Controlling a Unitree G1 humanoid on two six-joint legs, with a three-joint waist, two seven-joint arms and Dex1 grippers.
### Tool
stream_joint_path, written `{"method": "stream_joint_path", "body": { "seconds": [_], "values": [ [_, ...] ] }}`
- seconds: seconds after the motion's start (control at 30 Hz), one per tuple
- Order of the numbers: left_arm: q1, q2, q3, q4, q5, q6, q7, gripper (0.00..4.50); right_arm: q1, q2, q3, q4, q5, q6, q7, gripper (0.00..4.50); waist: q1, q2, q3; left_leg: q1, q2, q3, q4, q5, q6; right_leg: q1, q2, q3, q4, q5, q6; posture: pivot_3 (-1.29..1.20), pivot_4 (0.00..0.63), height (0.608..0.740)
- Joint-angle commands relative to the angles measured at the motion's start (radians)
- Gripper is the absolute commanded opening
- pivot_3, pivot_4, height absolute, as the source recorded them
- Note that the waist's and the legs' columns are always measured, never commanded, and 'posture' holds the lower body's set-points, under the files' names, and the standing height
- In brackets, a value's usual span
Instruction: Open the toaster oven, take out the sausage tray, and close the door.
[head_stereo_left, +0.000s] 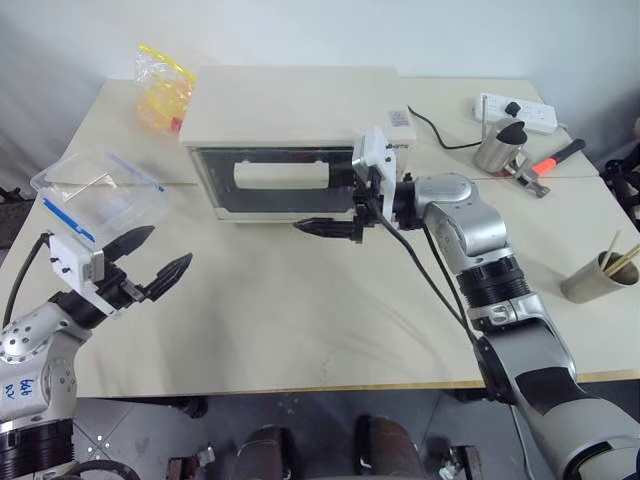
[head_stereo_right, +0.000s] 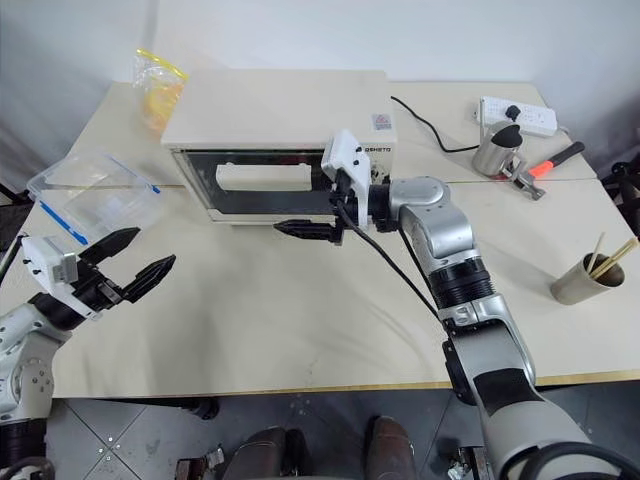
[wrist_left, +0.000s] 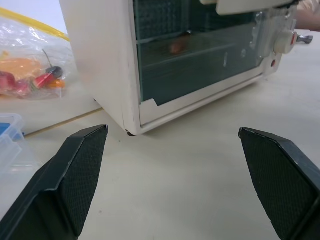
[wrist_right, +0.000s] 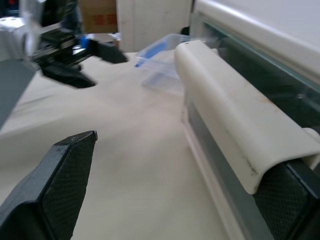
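Observation:
The cream-white toaster oven (head_stereo_left: 290, 105) stands at the back middle of the table, and its glass door (head_stereo_left: 275, 185) is shut. My right gripper (head_stereo_left: 336, 210) points left at the right end of the door's cream bar handle (wrist_right: 225, 100). It is open, with one finger (wrist_right: 287, 187) just under the handle's end and the other (wrist_right: 65, 165) out over the table. In the left wrist view the sausage tray (wrist_left: 210, 50) shows dimly through the glass, with a red sausage (wrist_left: 176, 46) on it. My left gripper (head_stereo_left: 160, 250) hovers open and empty over the table's front left.
A clear plastic container with blue trim (head_stereo_left: 100, 195) lies close behind the left gripper. A bag of colourful things (head_stereo_left: 165, 85) sits left of the oven. At the back right are a black cord (head_stereo_left: 440, 135), power strip (head_stereo_left: 515, 112), metal pot (head_stereo_left: 500, 145) and orange-handled tool (head_stereo_left: 555, 158). A cup with sticks (head_stereo_left: 598, 275) stands far right.

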Motion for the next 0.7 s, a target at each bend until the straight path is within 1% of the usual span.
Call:
{"method": "stream_joint_path", "body": {
  "seconds": [0.03, 0.17, 0.27, 0.33, 0.37, 0.4, 0.47, 0.6, 0.7],
  "values": [
    [0.016, 0.028, 0.044, -0.057, -0.067, 0.051, -0.008, 4.45, 0.036, -0.034, 0.009, -0.155, 0.051, 0.017, 0.095, 4.5, 0.001, 0.0, 0.0, 0.0, 0.0, 0.0, 0.0, 0.0, 0.0, 0.0, 0.0, 0.0, 0.0, 0.0, 0.0, 0.0, 0.15, 0.74],
    [-0.017, 0.063, 0.058, -0.009, -0.071, 0.077, -0.008, 4.45, 0.1, -0.053, 0.024, -0.192, 0.035, 0.006, 0.125, 4.5, 0.004, 0.0, 0.0, 0.0, 0.0, 0.0, -0.001, -0.001, -0.001, -0.001, 0.0, 0.0, 0.0, 0.0, 0.0, 0.0, 0.15, 0.74],
    [-0.032, 0.074, 0.061, 0.015, -0.062, 0.071, -0.005, 4.45, 0.113, -0.053, 0.027, -0.194, 0.025, 0.002, 0.122, 4.5, 0.005, 0.0, 0.0, 0.0, -0.001, 0.001, 0.0, -0.001, -0.001, -0.001, 0.0, 0.0, 0.0, 0.0, 0.0, 0.0, 0.15, 0.74],
    [-0.124, 0.107, 0.058, 0.127, -0.061, 0.015, -0.078, 4.45, 0.144, -0.056, 0.039, -0.198, 0.007, -0.015, 0.118, 4.5, 0.006, 0.0, 0.0, 0.0, -0.001, 0.001, 0.0, -0.001, -0.001, -0.001, 0.0, 0.0, 0.0, 0.0, 0.0, 0.0, 0.15, 0.74],
    [-0.162, 0.124, 0.053, 0.17, -0.063, 0.024, -0.096, 4.45, 0.153, -0.056, 0.042, -0.202, 0.004, -0.016, 0.115, 4.5, 0.008, -0.001, 0.0, 0.0, -0.001, 0.001, 0.0, -0.001, -0.001, -0.001, 0.001, 0.0, 0.0, 0.0, 0.0, 0.0, 0.15, 0.74],
    [-0.193, 0.138, 0.042, 0.204, -0.065, 0.031, -0.123, 4.07, 0.157, -0.056, 0.043, -0.205, 0.003, -0.015, 0.112, 4.5, 0.008, -0.001, 0.0, 0.0, 0.0, 0.002, 0.0, -0.001, -0.001, 0.0, 0.002, -0.001, 0.0, 0.0, 0.0, 0.0, 0.15, 0.74],
    [-0.247, 0.158, 0.014, 0.265, -0.057, 0.023, -0.181, 3.61, 0.16, -0.053, 0.044, -0.209, 0.001, -0.014, 0.106, 4.5, 0.007, -0.001, 0.0, 0.0, 0.0, 0.004, 0.0, -0.001, -0.002, 0.0, 0.002, 0.0, 0.0, 0.0, -0.001, 0.0, 0.15, 0.74],
    [-0.41, 0.171, -0.025, 0.416, -0.039, -0.016, -0.257, 2.36, 0.171, -0.051, 0.045, -0.223, -0.002, -0.014, 0.095, 4.5, 0.007, -0.001, 0.0, 0.0, 0.0, 0.009, 0.0, -0.001, -0.002, -0.001, 0.002, 0.0, 0.0, 0.0, -0.001, 0.0, 0.15, 0.74],
    [-0.497, 0.176, -0.079, 0.503, -0.014, -0.029, -0.335, 1.43, 0.178, -0.049, 0.045, -0.234, -0.001, -0.01, 0.086, 4.5, 0.005, -0.001, 0.0, 0.0, 0.0, 0.009, 0.0, -0.001, -0.002, -0.001, 0.003, 0.0, 0.0, 0.0, -0.001, 0.0, 0.15, 0.74]
  ]
}}
